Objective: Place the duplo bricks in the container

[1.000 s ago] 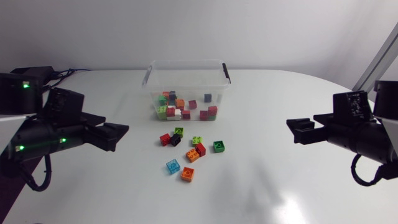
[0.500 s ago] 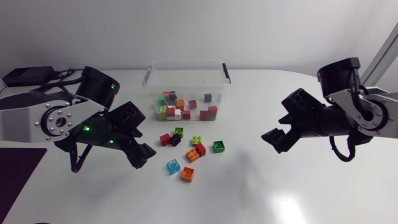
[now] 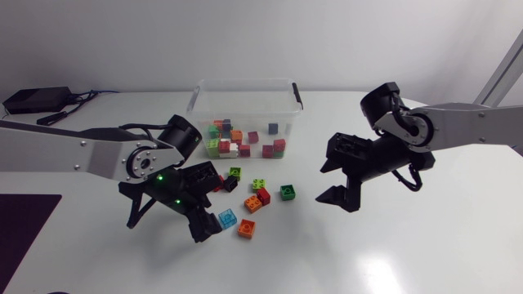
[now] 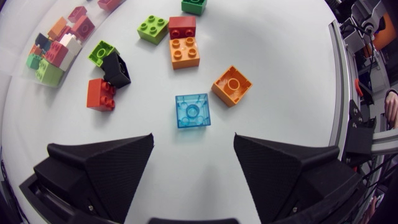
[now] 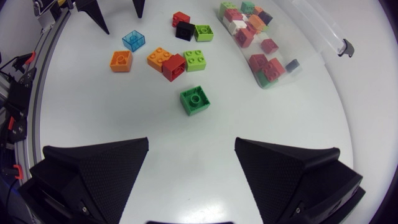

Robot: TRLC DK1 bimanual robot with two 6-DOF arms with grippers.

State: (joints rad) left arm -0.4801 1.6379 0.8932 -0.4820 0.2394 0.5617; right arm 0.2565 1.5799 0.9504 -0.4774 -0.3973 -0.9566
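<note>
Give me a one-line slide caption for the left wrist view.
Left hand open, a translucent blue brick just ahead of it, an orange brick beside that.

The worktop (image 3: pixel 343 245) is lit brightly and evenly from above. A soft glare patch is seen near its front edge, towards the right corner. Only faint, diffuse shadows are cast beneath the left arm (image 3: pixel 98 155), the right arm (image 3: pixel 458 126) and the bricks (image 3: pixel 246 229). In both wrist views the worktop's edges are bowed by fisheye distortion.

White glossy tabletop (image 3: pixel 458 237) had a rounded far edge, soft glare near its front right, a black power adapter (image 3: pixel 33 100) with cable (image 3: pixel 82 97) at the far left corner, plain pale wall (image 3: pixel 368 41) behind.
</note>
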